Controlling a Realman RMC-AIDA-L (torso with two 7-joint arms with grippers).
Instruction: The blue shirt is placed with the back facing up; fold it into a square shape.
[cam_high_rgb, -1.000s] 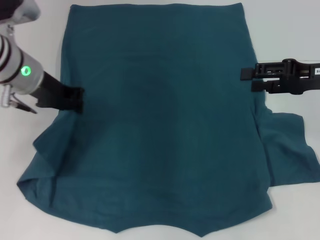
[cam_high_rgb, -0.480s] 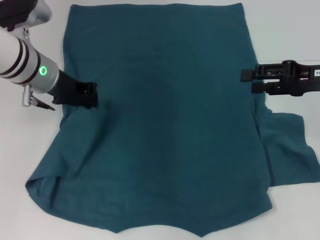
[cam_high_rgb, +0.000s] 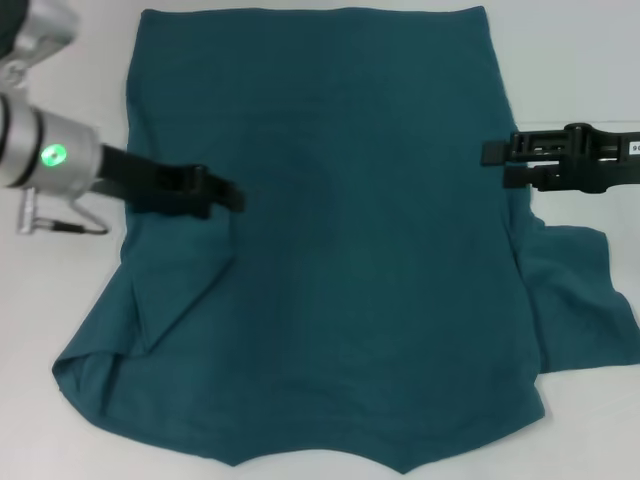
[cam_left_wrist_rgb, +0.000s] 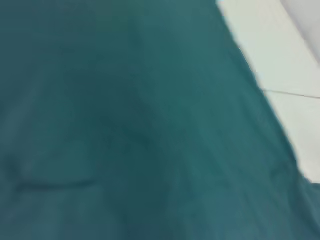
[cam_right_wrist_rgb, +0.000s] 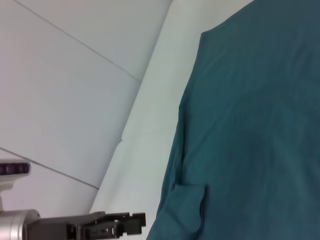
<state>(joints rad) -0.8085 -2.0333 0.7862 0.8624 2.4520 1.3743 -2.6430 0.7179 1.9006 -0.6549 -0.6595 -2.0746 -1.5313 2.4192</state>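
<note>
The blue shirt (cam_high_rgb: 350, 250) lies spread flat on the white table (cam_high_rgb: 70, 290), its plain side up. My left gripper (cam_high_rgb: 236, 196) is over the shirt's left part, letting go of the left edge, which is drawn inward. A folded flap (cam_high_rgb: 185, 290) slants below it. The left wrist view is filled by the shirt (cam_left_wrist_rgb: 125, 125), with the table (cam_left_wrist_rgb: 295, 75) at one corner. My right gripper (cam_high_rgb: 495, 163) hovers open at the shirt's right edge, above the right sleeve (cam_high_rgb: 575, 300). From the right wrist, the shirt (cam_right_wrist_rgb: 250, 125) and the left gripper (cam_right_wrist_rgb: 137, 220) show.
The white table surrounds the shirt on the left, right and far sides. The shirt's neckline reaches the bottom of the head view. A seam in the white surface (cam_right_wrist_rgb: 145, 135) runs beyond the shirt.
My left gripper has moved right, from the shirt's left edge to well over the fabric, pulling that edge inward into a fold. The right gripper has not moved.
</note>
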